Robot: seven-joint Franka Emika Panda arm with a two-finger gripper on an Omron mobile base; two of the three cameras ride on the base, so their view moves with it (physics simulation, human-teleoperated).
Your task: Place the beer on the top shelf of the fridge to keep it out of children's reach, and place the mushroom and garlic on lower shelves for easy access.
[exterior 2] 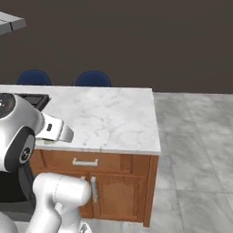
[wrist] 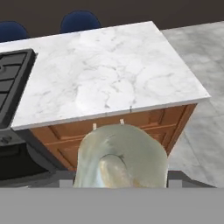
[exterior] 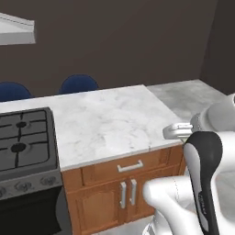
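A mushroom fills my hand view, near the marble desk (wrist: 109,74); whether my gripper clasps it, I cannot tell.

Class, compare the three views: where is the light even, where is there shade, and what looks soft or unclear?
Left base view: the marble countertop is evenly lit, with no glare. Right base view: the cabinet front sits in shade under the counter edge. Hand view: the pale mushroom near the lens looks soft.
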